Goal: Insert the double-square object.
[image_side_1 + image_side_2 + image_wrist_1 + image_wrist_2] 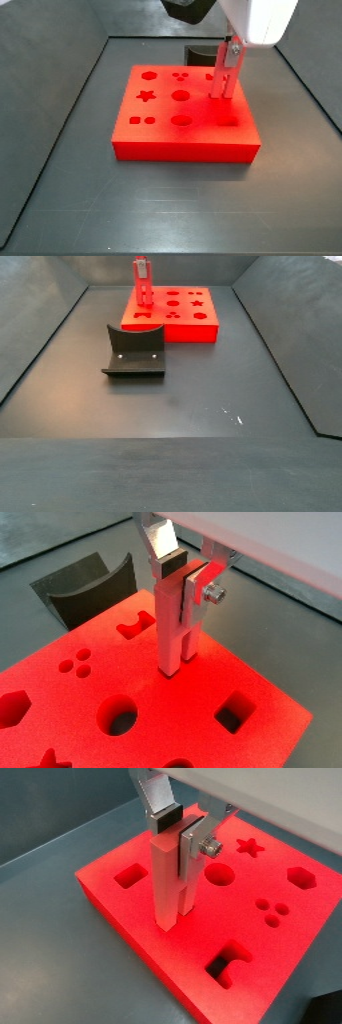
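The end effector (pixel 185 574) is above the block (pixel 174 140), gripping the double-square object (pixel 174 632) upright, lower end on the block's top face. The holder (pixel 134 353) sits on the bench (pixel 201 396) beside the block.

You have one claw (pixel 187 580) above the block, one red bar (pixel 175 632), one red block (pixel 181 125), one dark curved holder (pixel 135 351).

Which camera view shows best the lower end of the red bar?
A wrist view: the double-square object, held upright in the claw, meets the red block unobstructed. A side view shows it smaller; in another it is tiny.
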Controlling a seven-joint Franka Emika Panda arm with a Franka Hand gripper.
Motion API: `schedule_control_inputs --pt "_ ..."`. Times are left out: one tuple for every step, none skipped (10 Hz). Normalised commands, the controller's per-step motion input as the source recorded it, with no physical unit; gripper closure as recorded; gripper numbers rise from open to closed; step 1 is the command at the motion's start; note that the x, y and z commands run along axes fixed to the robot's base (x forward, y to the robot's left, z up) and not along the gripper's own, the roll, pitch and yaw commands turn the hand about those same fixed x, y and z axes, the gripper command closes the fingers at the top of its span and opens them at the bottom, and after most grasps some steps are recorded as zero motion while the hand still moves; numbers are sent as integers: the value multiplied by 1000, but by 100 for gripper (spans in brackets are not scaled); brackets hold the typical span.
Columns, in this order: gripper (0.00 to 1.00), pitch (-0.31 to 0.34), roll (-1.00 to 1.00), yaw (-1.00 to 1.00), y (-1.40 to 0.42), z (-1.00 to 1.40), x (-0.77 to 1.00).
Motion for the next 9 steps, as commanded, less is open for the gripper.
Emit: schedule_control_inputs --pt "100 -6 0 0 -49 -137 0" --pt "100 -6 19 0 -9 -231 0" --pt "100 0 64 0 0 -514 51" --pt "100 19 143 -9 0 -726 163" --pt "100 49 146 -60 0 -800 189" --pt "100 51 111 -74 0 -809 140" --pt "100 50 120 -71 0 -763 123" --pt "100 9 80 -69 0 -551 34" --pt "100 0 44 -97 0 -329 0"
